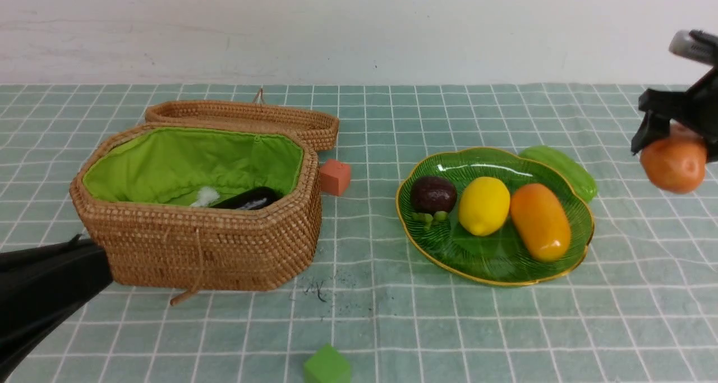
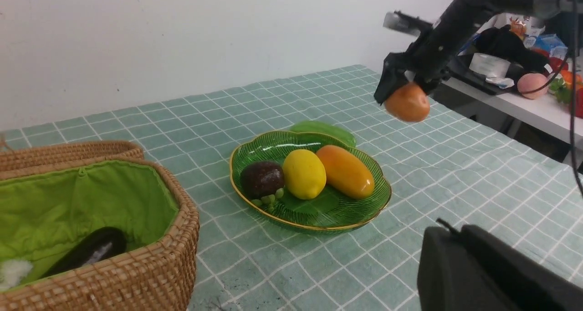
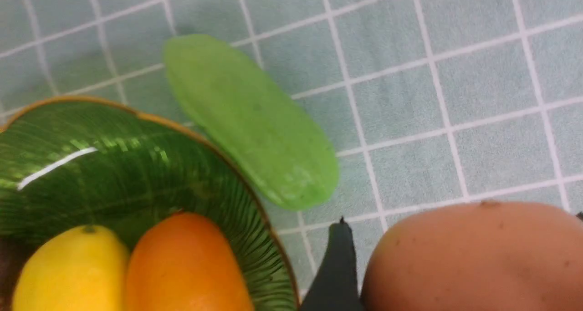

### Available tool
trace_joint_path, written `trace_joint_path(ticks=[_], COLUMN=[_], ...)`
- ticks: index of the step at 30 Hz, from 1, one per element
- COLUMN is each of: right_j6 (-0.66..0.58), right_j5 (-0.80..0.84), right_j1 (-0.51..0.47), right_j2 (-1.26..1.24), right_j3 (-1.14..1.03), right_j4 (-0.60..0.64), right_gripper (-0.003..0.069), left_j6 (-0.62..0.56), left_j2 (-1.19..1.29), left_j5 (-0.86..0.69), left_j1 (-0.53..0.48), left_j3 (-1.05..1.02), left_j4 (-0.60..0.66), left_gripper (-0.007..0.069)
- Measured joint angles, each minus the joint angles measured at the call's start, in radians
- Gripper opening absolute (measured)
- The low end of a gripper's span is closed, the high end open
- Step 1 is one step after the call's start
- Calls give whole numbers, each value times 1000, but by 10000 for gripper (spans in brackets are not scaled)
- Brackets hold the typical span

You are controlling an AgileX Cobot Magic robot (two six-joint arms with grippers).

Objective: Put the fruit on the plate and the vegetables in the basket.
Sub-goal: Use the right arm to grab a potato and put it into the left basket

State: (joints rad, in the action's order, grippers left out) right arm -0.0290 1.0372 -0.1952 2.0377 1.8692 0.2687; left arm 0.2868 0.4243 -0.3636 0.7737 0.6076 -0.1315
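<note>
Brown-orange potato hangs at the frame's right edge, clenched in our right pincer, clear above the checked cloth. The basket sits well apart at middle left, lid open and long axis across the frame, with the plate between. Our left pincer, closed, is nearer it. We reckon there's plenty of room inside.

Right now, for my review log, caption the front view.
Right gripper holds the potato aloft; three fruits sit on the plate, eggplant in the basket.
</note>
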Motion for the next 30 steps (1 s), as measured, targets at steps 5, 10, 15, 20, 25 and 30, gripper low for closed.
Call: trace_joint_path(ticks=[5, 10, 15, 20, 25, 30], right_j6=[-38, -45, -47, -47, -47, -47], right_j5=[26, 64, 93, 116, 134, 150], right_j1=[35, 71, 94, 119, 130, 134], right_j2=[-81, -122, -122, -122, -127, -140], right_j3=[0, 0, 0, 0, 0, -1], right_j4=[0, 4, 0, -4, -9, -16], right_gripper=[581, 581, 581, 581, 581, 581], left_j6=[0, 0, 0, 0, 0, 0], left_j2=[0, 0, 0, 0, 0, 0], left_j5=[-5, -22, -35, -42, -48, -49], left_j1=[0, 0, 0, 0, 0, 0], left_j3=[0, 0, 0, 0, 0, 0], left_j4=[-12, -22, -23, -23, -24, -24], left_gripper=[23, 23, 24, 26, 29, 29])
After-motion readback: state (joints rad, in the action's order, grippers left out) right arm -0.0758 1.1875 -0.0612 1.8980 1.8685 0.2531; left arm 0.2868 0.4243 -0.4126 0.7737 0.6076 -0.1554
